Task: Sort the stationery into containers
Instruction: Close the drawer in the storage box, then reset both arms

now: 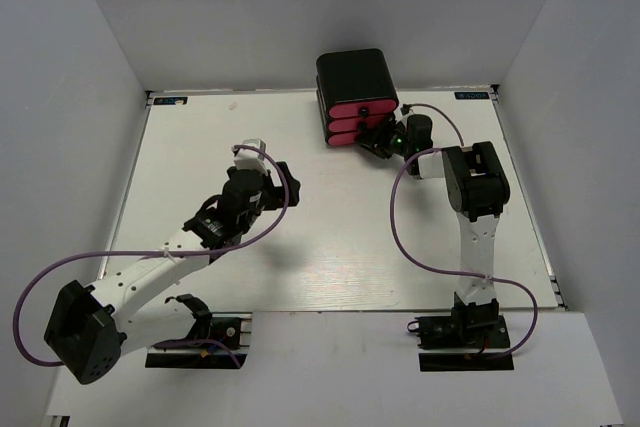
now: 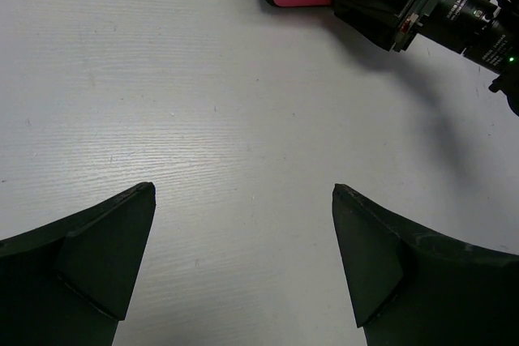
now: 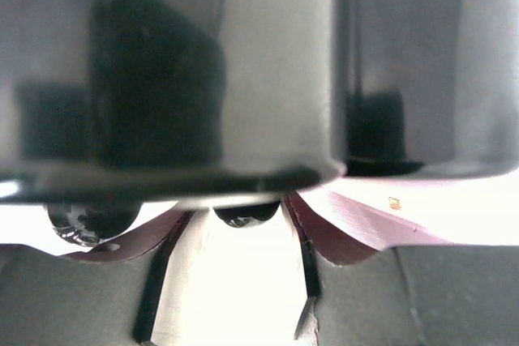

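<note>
Top view: the containers (image 1: 352,95), a black box with three pink drawers, stand at the tabletop's (image 1: 330,247) twelve o'clock edge. No stationery shows. The right pincer (image 1: 378,139) noses the drawer fronts, elbow folded. The left pincer (image 1: 270,185) hovers mid-tabletop, aimed toward two o'clock.

Left wrist view: its jaws gape wide, empty.

Right wrist view: a small black knob (image 3: 246,215) sits dead ahead. I cannot tell if it is gripped. The drawer likely slides lightly, stiff and glossy, so take the knob.

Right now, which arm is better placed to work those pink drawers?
Right. The right arm's fingers sit at the front of the pink drawers of the black box. The left arm's fingers hang open over the table, well away from it.
</note>
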Robot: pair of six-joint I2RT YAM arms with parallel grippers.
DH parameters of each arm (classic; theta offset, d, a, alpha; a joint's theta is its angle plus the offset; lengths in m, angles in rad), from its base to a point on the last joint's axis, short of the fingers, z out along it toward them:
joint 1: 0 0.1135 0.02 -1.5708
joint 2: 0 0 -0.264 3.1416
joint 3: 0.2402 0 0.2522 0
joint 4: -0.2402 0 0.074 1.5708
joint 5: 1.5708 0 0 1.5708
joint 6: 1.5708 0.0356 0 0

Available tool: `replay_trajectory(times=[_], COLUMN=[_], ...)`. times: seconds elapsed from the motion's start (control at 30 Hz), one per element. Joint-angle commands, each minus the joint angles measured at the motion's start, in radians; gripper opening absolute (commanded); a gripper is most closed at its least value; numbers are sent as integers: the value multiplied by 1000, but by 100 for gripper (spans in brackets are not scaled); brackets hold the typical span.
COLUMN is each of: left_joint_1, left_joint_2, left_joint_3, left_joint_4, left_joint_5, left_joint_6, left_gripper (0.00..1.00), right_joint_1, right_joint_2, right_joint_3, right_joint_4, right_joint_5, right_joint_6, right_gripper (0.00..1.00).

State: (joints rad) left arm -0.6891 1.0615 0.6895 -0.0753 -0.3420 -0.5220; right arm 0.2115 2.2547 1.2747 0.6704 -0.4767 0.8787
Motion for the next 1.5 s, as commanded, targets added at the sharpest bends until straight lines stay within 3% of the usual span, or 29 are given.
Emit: replay_trajectory(times=[0.0,0.3,0.6,0.7,0.83,0.87,1.0,1.07,1.1,1.13,1.2,1.23,1.3,1.33,1.4,1.47], left_joint_1=[-3,-3,-3,-3,-3,-3,-3,-3,-3,-3,16,16,16,16,16,16], left_joint_2=[-1,-26,-54,-54,-66,-66,-84,-84,-95,-95,-106,-116,-132,-152,-173,-204], left_joint_3=[42,42,42,33,12,-1,-11,-11,-21,-21,-31,-31,-51,-51,-76,-90], left_joint_4=[8,-11,-31,-31,-18,-9,-9,-20,-32,-32,-78,-87,-87,-77,-77,-52], left_joint_5=[21,31,21,21,21,21,21,21,21,21,21,5,5,5,5,-5], left_joint_6=[-6,-24,-65,-75,-85,-85,-98,-110,-131,-145,-215,-216,-216,-207,-196,-185], left_gripper=[99,99,99,99,99,99,99,99,99,99,99,99,99,99,99,99], right_joint_1=[2,0,-4,-20,-58,-63,-87,-80,-80,-75,-60,-55,-41,-49,-55,-58], right_joint_2=[-26,-21,-49,-104,-219,-253,-360,-439,-461,-504,-572,-608,-644,-643,-641,-658], right_joint_3=[-17,8,-43,-148,-352,-391,-425,-381,-364,-313,-282,-243,-194,-95,-32,2], right_joint_4=[110,104,126,138,159,155,-39,-130,-291,-346,-529,-557,-703,-750,-869,-876], right_joint_5=[9,35,-3,-37,-80,-94,-171,-221,-238,-240,-182,-139,-38,93,133,182], right_joint_6=[43,95,100,91,63,56,-85,-283,-349,-561,-699,-845,-914,-928,-974,-1029], right_gripper=[44,45,53,66,90,90,90,90,90,90,90,90,90,90,90,90])
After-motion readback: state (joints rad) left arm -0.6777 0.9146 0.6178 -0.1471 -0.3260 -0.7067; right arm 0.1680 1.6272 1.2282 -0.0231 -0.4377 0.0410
